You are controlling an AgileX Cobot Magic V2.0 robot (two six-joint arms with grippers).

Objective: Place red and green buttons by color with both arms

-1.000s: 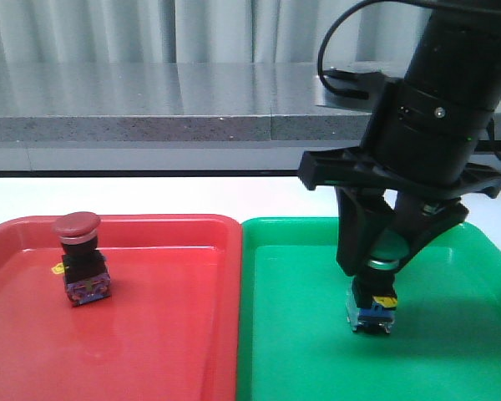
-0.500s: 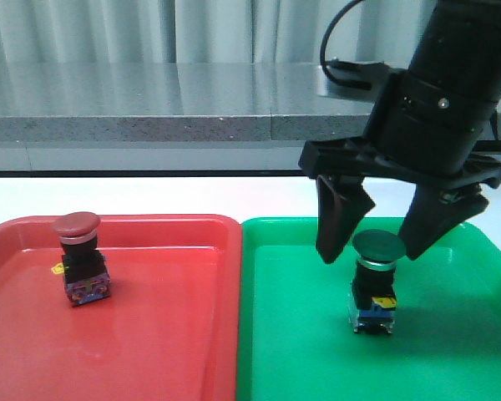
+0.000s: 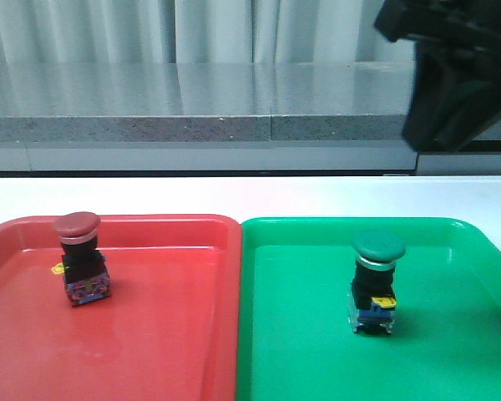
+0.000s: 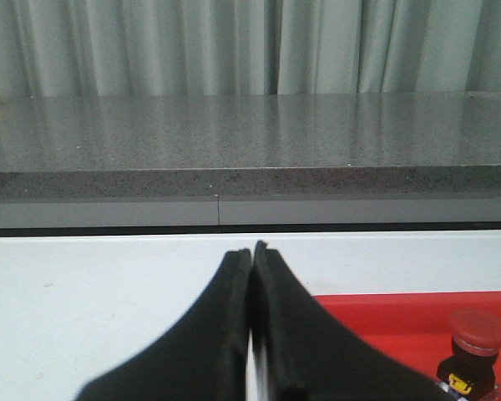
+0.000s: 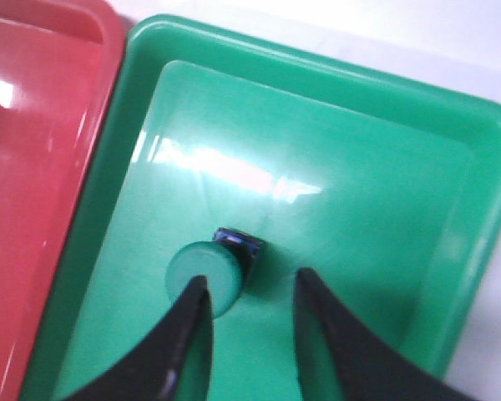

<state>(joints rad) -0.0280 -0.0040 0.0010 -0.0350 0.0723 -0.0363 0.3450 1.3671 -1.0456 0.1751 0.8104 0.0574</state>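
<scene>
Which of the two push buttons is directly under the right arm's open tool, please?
The green-capped button standing in the green tray; the right tool hangs open above it. The red-capped button stands apart in the red tray.

Bright, even indoor light, white glare streaks on the green tray (image 5: pixel 234 171) floor (right wrist view), fainter sheen on the red tray (image 3: pixel 163 276), short soft shadows under both buttons, right wrist view soft and hazy, front view reasonably sharp.
</scene>
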